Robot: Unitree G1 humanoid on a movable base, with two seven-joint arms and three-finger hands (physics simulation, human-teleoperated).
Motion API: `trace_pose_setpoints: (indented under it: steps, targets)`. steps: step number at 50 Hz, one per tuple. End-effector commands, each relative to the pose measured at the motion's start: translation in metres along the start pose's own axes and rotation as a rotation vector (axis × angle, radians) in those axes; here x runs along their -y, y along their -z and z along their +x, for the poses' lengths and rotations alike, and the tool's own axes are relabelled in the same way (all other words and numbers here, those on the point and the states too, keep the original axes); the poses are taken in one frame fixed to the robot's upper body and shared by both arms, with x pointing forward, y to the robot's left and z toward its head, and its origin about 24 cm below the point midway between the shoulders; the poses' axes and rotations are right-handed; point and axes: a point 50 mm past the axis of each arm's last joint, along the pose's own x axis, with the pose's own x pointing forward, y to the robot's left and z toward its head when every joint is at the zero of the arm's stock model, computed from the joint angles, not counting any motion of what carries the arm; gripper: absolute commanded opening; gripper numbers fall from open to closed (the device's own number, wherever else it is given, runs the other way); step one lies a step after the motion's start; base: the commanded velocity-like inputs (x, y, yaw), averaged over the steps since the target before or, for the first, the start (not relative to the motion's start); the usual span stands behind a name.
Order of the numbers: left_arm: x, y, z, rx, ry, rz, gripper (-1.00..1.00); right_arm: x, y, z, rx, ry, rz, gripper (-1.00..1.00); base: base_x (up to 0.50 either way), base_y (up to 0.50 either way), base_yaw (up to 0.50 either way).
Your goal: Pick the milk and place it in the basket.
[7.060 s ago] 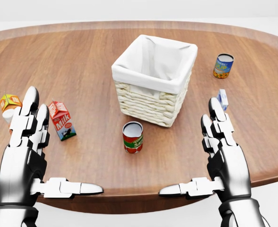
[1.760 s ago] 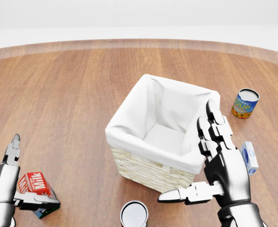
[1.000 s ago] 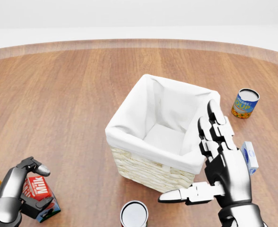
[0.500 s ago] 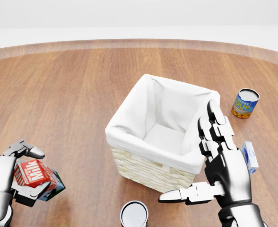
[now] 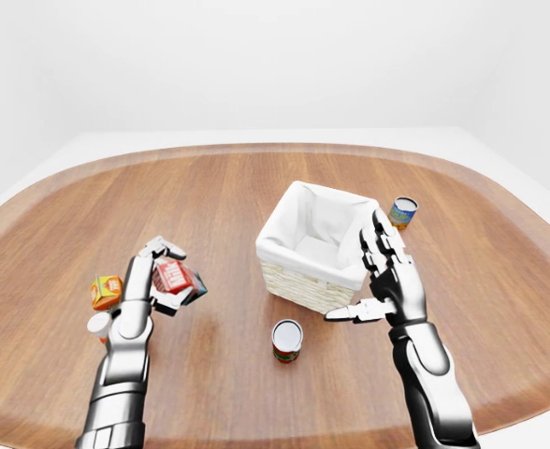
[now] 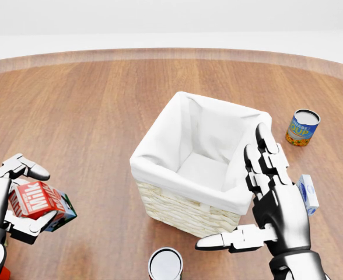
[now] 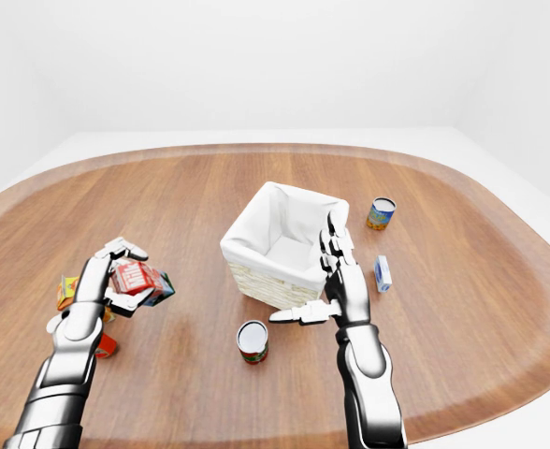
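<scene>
In the left-eye view, the left hand point(image 5: 159, 281) has its fingers closed round the milk point(image 5: 174, 277), a small carton with a red panel and darker blue-green sides, held tilted and lifted clear of the brown wooden surface point(image 5: 209, 187). Just left of that hand an orange carton point(image 5: 106, 291) stands on the wood, with a small white-topped item below it, too small to identify. The basket point(image 5: 314, 245), woven and pale with a white cloth lining, sits near the middle, well apart from the milk. The right hand point(image 5: 383, 277) stands open beside the basket's right side, fingers straight up and thumb pointing left, holding nothing. A red can point(image 5: 286, 340) stands below the basket, and a blue and yellow can point(image 5: 403, 212) sits to its upper right. In the head view, the milk point(image 6: 36, 200) fills the lower left: white lettering reading "Milk" on the red face, the carton tipped on its side within the left hand point(image 6: 14, 198), one finger curled over its top and the thumb under it. The basket's lining point(image 6: 203, 146) sags inward, showing nothing inside. In the right-eye view, a small blue and white carton point(image 7: 382, 273) stands just right of the right hand point(image 7: 336, 276).
</scene>
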Motion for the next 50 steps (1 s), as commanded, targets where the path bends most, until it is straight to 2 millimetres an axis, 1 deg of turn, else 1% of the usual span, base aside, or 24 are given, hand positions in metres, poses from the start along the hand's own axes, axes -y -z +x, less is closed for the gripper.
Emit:
trace_pose_setpoints:
  steps: [1,8,14,21,24,31,36,38,39,43,46,50]
  targets:
    - [-0.008,-0.021,0.002,0.056,-0.023,-0.034,-1.0,-0.001,0.009,0.0,-0.036,0.0,0.003,1.0,0.0,0.0,0.0]
    - [-0.011,-0.04,0.004,0.103,-0.021,-0.017,-1.0,-0.001,0.008,-0.001,-0.034,0.0,0.006,1.0,0.0,0.0,0.0]
    - [-0.013,-0.048,0.003,0.136,-0.021,-0.01,-1.0,0.0,0.009,-0.001,-0.037,0.001,0.006,1.0,0.0,0.0,0.0]
    - [-0.014,-0.061,0.005,0.185,-0.017,0.015,-1.0,-0.001,0.009,-0.001,-0.038,-0.001,0.005,1.0,0.0,0.0,0.0]
    - [-0.015,-0.07,0.004,0.222,-0.015,0.024,-1.0,-0.001,0.008,-0.001,-0.035,-0.001,0.004,1.0,0.0,0.0,0.0]
    - [-0.015,-0.082,0.004,0.265,-0.012,0.044,-1.0,0.0,0.006,-0.001,-0.025,0.001,0.002,1.0,0.0,0.0,0.0]
    - [-0.022,-0.099,0.003,0.327,-0.029,0.077,-1.0,0.0,0.005,-0.001,-0.021,0.001,0.001,1.0,0.0,0.0,0.0]
    - [-0.027,-0.11,0.0,0.376,-0.042,0.086,-1.0,-0.001,0.004,0.0,-0.016,0.001,-0.001,1.0,0.0,0.0,0.0]
    - [-0.027,-0.111,0.0,0.377,-0.042,0.087,-1.0,-0.001,0.004,0.0,-0.016,0.001,-0.001,1.0,0.0,0.0,0.0]
    - [-0.032,-0.125,-0.003,0.435,-0.053,0.109,-1.0,0.0,0.002,0.0,-0.009,0.001,-0.002,1.0,0.0,0.0,0.0]
    - [-0.034,-0.131,-0.003,0.454,-0.06,0.112,-1.0,0.0,0.004,0.0,-0.017,0.001,-0.003,1.0,0.0,0.0,0.0]
    - [-0.032,-0.132,-0.003,0.457,-0.057,0.122,-1.0,-0.001,0.002,0.001,-0.01,0.002,-0.005,1.0,0.0,0.0,0.0]
